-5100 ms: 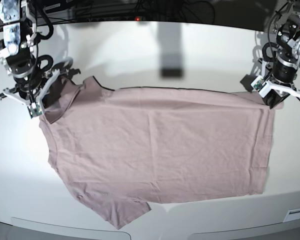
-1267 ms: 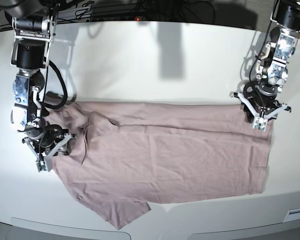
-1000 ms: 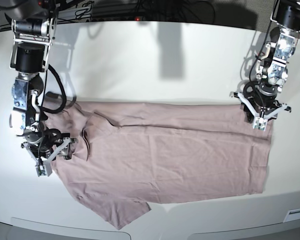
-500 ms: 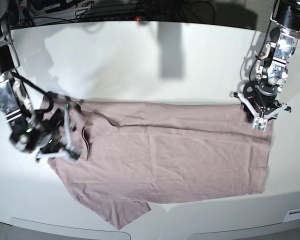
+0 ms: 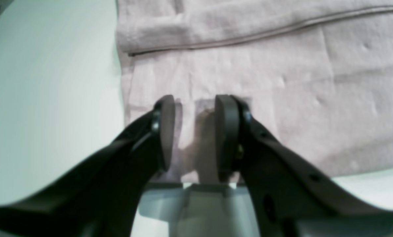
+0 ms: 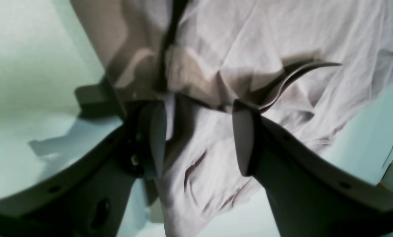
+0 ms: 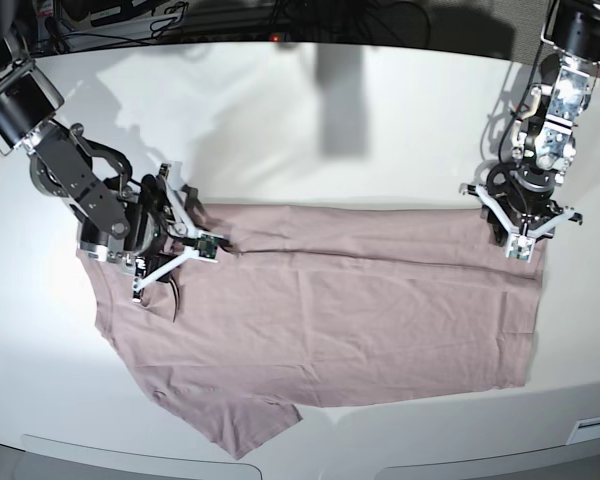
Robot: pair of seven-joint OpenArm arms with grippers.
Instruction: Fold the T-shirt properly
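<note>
The dusty pink T-shirt [image 7: 350, 310] lies spread across the white table, its far edge folded over toward the front. My left gripper [image 7: 520, 238] stands over the shirt's far right corner. In the left wrist view its jaws [image 5: 196, 102] are open, tips down on flat cloth [image 5: 265, 65] below the folded hem. My right gripper [image 7: 168, 246] points almost straight down over the collar and shoulder end. In the right wrist view its jaws [image 6: 198, 112] are wide open above creased cloth [image 6: 249, 39], with a raised fold just past the tips.
The white table [image 7: 330, 130] runs bare behind the shirt. Dark cables and mounts line the back edge. A sleeve [image 7: 245, 425] reaches toward the table's front edge, and a small white label [image 7: 592, 430] sits at the front right.
My right arm has swung from the shirt's left edge down and to the right, and its gripper now points almost straight down over the collar area. The left arm has moved down and a little across, and its gripper has opened.
</note>
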